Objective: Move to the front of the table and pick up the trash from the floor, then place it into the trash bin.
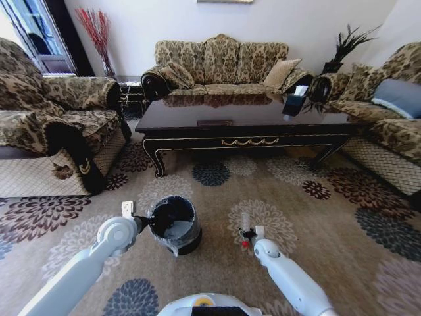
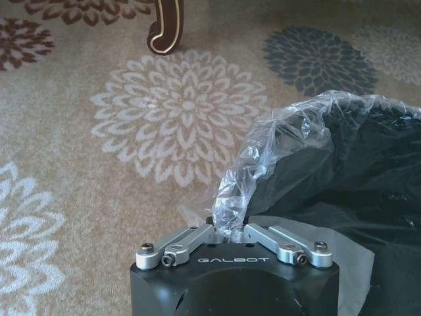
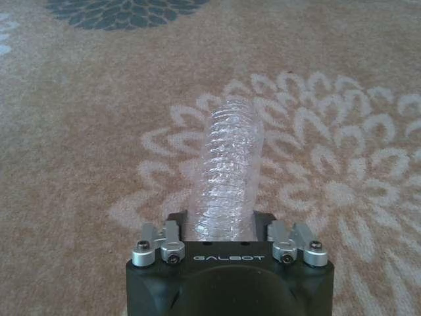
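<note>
The trash bin (image 1: 176,224), black with a greyish liner, stands on the floor (image 1: 316,224) in front of the table (image 1: 243,125). My left gripper (image 1: 148,224) is at the bin's near-left rim. In the left wrist view my left gripper (image 2: 229,230) is shut on the crinkled liner (image 2: 276,138) at the trash bin (image 2: 368,171) rim. To the right of the bin, my right gripper (image 1: 248,235) is closing on the trash, a clear ribbed bottle (image 1: 245,222) with a red cap. In the right wrist view my right gripper (image 3: 223,227) is still open around that bottle (image 3: 229,171) above the carpet.
Patterned sofas flank the table: one at left (image 1: 59,131), one behind (image 1: 220,62), one at right (image 1: 388,125). A dark tissue box (image 1: 294,103) sits on the tabletop. A curved table leg (image 2: 164,29) stands beyond the bin. Open carpet lies to the right.
</note>
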Controlling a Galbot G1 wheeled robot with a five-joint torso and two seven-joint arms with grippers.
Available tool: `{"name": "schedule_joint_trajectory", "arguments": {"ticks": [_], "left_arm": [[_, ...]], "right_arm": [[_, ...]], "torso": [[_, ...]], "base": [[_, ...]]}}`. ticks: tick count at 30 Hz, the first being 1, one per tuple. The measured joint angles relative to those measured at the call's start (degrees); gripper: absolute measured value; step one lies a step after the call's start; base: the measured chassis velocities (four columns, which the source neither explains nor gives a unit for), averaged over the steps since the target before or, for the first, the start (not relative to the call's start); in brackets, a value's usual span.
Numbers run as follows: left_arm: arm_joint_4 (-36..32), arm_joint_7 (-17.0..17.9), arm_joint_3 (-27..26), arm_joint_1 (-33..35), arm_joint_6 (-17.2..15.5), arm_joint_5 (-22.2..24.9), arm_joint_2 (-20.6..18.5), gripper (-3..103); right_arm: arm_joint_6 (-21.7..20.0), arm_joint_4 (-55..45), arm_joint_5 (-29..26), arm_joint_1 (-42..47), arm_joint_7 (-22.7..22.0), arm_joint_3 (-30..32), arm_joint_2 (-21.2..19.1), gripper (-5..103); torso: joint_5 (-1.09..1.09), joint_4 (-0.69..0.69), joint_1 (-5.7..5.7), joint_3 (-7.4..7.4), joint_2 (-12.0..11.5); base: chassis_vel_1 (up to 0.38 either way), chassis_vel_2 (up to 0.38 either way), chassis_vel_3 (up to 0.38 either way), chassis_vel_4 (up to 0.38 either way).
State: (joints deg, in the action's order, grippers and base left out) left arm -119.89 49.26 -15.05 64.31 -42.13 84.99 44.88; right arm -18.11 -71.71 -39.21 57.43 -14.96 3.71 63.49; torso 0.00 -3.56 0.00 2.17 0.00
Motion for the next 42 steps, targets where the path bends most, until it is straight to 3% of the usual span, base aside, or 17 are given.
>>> {"name": "schedule_joint_trajectory", "arguments": {"ticks": [3, 12, 23, 31, 35, 42], "left_arm": [[-0.2, 0.0, 0.1, 0.0, 0.0, -0.1, 0.2, 2], [-0.2, 0.0, 0.9, 0.6, 0.0, -0.9, 0.8, 2], [1.7, 0.4, 5.0, -3.7, 0.0, -0.8, 2.8, 2], [2.8, 1.5, 9.6, -9.0, 0.0, 0.6, 3.9, 2], [4.5, 2.8, 15.1, -15.1, 0.0, 1.4, 5.6, 2], [8.7, 5.1, 25.3, -26.4, 0.0, 3.1, 9.8, 2]], "right_arm": [[0.0, -0.4, -0.1, 0.0, -0.4, 0.0, -0.4, 41], [-0.2, -4.2, -0.9, 2.1, -1.1, 1.9, -2.3, 25], [0.0, -14.9, -1.9, 8.8, -1.7, 9.0, -7.6, 25], [0.9, -31.1, 0.3, 17.9, -1.6, 14.8, -10.4, 25], [1.2, -44.7, 2.9, 24.8, -1.2, 20.0, -11.3, 25], [4.4, -56.5, 5.3, 32.6, 2.3, 25.2, -11.0, 25]], "torso": [[0.01, 0.0, 0.0, 0.0, 0.0], [0.01, 0.0, 0.0, 0.0, 0.0], [0.01, 0.0, 0.0, 0.0, 0.0], [0.0, -0.01, 0.0, 0.0, 0.0], [0.0, 0.0, 0.0, 0.0, 0.0], [0.01, -0.02, 0.0, 0.0, 0.0]], "base": [[0.0, 0.0, 0.0, 0.0], [0.0, 0.0, 0.0, 0.0], [0.0, 0.0, 0.0, 0.0], [0.0, 0.0, 0.0, 0.0], [0.0, 0.0, 0.0, 0.0], [0.0, 0.0, 0.0, 0.0]]}}
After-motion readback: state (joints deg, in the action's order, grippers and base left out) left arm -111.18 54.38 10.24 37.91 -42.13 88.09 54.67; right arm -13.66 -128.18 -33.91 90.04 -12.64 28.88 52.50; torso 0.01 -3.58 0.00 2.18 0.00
